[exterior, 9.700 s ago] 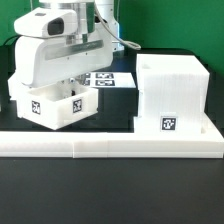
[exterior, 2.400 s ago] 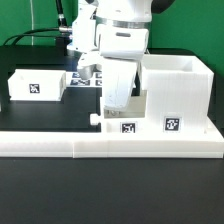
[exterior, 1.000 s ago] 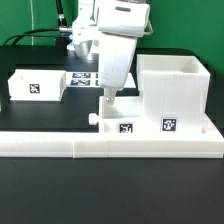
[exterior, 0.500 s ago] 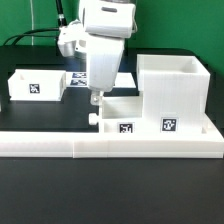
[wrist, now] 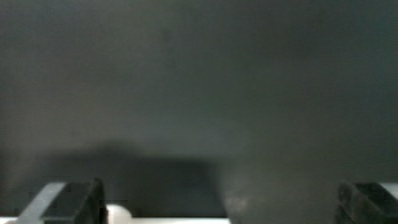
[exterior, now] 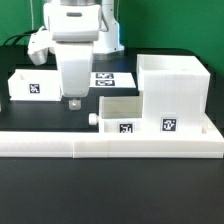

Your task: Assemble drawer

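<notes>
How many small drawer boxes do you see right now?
2. The left box stands at the exterior view's left, partly behind the gripper. The middle box stands right beside the casing. No others show, though the casing's inside is hidden.

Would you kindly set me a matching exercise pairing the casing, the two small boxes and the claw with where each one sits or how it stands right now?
Column one:
1. casing
2. knob-showing box
3. other small box
4. claw

Column two:
A. open, holding nothing
B. at the exterior view's far left
C. tallest piece, at the exterior view's right
D. beside the casing, against the low wall

Pairs: 1-C, 2-D, 3-B, 4-A.
</notes>
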`<state>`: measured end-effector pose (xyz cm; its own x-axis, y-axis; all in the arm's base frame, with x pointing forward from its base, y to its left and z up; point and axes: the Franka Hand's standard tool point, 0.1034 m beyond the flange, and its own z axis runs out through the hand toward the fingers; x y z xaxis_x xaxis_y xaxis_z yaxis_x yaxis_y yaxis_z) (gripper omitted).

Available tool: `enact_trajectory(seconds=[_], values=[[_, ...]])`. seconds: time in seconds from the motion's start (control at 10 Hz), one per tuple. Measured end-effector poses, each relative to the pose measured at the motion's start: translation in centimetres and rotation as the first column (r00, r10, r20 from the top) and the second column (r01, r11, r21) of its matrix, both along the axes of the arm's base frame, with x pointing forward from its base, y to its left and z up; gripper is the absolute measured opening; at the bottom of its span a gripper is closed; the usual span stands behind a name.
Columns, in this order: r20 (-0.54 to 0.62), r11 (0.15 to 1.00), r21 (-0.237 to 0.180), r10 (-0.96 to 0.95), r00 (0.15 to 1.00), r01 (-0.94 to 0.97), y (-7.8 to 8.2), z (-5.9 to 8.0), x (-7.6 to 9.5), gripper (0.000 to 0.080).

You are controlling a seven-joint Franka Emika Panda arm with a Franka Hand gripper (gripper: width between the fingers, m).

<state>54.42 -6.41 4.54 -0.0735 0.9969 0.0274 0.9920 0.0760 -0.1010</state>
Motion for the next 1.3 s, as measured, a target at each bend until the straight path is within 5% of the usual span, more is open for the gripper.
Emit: enact_trajectory(seconds=[0.3,0.5,1.0,1.3], values=[[-0.049,0.993,0.12,-0.013,0.999,0.019,0.4,-1.5,0.4,0.0649],[-0.071,0.986,0.158,-0.039,0.997,0.05,2.3,-2.6,0.2,0.0649],[-0.081,0.986,0.149,-0.058,0.995,0.07,3.1,-2.7,0.2,0.0649],[-0.091,0.988,0.105,-0.106,0.99,0.115,3.6,-3.1,0.2,0.0649]])
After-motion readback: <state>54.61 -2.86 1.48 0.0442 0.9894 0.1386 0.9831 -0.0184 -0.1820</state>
